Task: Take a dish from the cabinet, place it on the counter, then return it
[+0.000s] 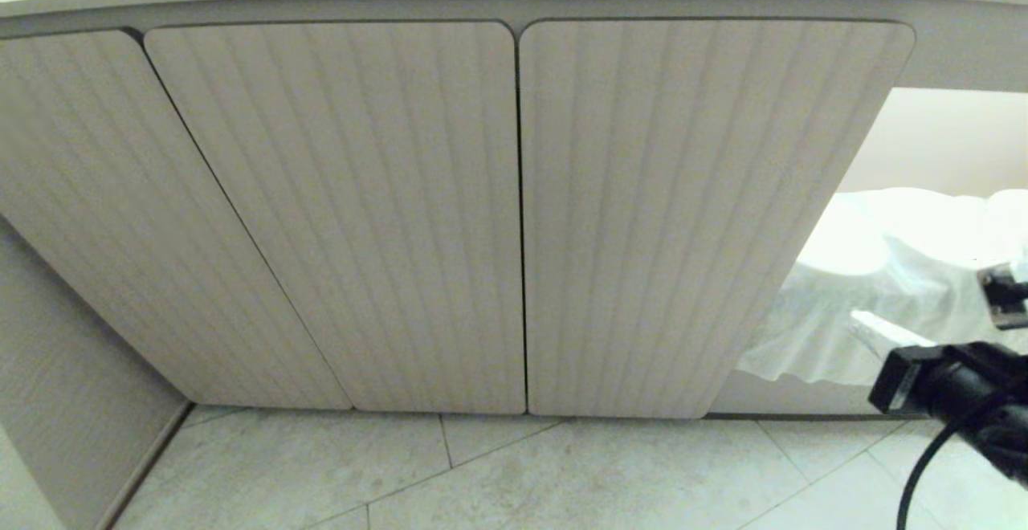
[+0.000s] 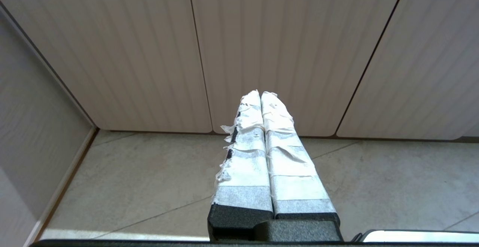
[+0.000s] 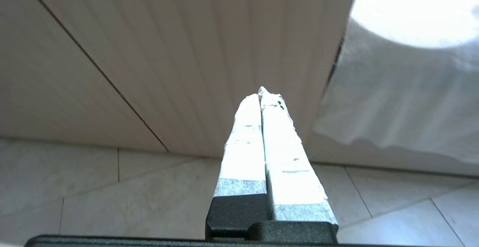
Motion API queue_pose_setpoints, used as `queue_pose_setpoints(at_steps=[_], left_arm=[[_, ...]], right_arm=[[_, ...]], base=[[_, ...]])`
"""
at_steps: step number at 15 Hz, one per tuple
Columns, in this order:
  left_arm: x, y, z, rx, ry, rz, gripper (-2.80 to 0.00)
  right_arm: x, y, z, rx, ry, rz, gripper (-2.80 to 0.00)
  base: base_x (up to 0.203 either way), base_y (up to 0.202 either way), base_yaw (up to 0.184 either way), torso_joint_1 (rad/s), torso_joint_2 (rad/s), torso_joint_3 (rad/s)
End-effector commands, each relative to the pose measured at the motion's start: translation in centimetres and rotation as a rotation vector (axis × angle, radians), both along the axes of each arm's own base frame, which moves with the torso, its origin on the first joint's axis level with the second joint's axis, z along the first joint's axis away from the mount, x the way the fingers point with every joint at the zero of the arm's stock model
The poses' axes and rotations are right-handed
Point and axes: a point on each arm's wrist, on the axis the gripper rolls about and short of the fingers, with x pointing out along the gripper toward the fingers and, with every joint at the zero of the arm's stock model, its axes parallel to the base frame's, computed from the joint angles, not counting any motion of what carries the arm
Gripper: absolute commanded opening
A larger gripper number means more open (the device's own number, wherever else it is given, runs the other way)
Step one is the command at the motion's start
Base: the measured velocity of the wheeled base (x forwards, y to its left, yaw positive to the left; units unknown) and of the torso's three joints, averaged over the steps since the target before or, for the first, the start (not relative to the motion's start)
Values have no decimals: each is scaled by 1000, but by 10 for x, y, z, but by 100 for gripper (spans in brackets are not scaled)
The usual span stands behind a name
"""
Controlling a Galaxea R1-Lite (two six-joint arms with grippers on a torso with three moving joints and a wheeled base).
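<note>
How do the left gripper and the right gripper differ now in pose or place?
The left gripper faces the panel of the middle cabinet door; the right gripper faces the outer door's edge beside a white cloth. The right arm shows in the head view; the left does not. Both are shut, empty, with taped fingers.

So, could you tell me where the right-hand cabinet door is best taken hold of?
Probably by its exposed right edge, coming from the open gap beside it: the right-hand door shows no handle, and its seam with the middle door looks too narrow for jaws. The right gripper, jaws shut, is nearest.
</note>
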Motion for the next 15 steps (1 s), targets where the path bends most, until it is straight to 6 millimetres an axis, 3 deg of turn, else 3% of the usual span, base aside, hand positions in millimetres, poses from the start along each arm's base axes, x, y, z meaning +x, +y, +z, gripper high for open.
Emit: queue_pose_setpoints(at_steps=[1,9,15], left_arm=[[0,0,0,0,0,0,-280],[0,0,0,0,0,2,-280],[0,0,0,0,0,2,-280]], right_arm=[[-24,-7,6,2,-38,-2,-280],[-97,-32,-30,-153,80,-52,-280],[-144,-43,-50,-176,72,-117,-280]], base=[[0,0,0,0,0,0],[0,0,0,0,0,0],[0,0,0,0,0,0]])
